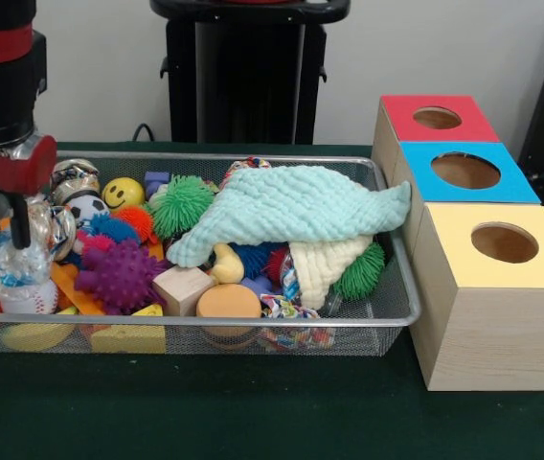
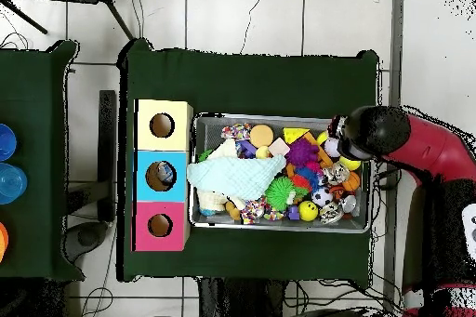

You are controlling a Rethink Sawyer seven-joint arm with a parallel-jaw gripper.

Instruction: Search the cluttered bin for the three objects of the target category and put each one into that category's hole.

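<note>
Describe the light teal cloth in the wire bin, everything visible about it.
The light teal cloth is a soft, waffle-textured fabric, crumpled rather than folded, draped on top of the toys in the half of the wire bin nearest the boxes. One end reaches the bin's rim beside the blue-topped box. It lies over a cream cloth and spiky green balls, partly hiding the toys beneath. In the overhead view it appears as a pale patch next to the boxes. The gripper is not touching it.
</note>
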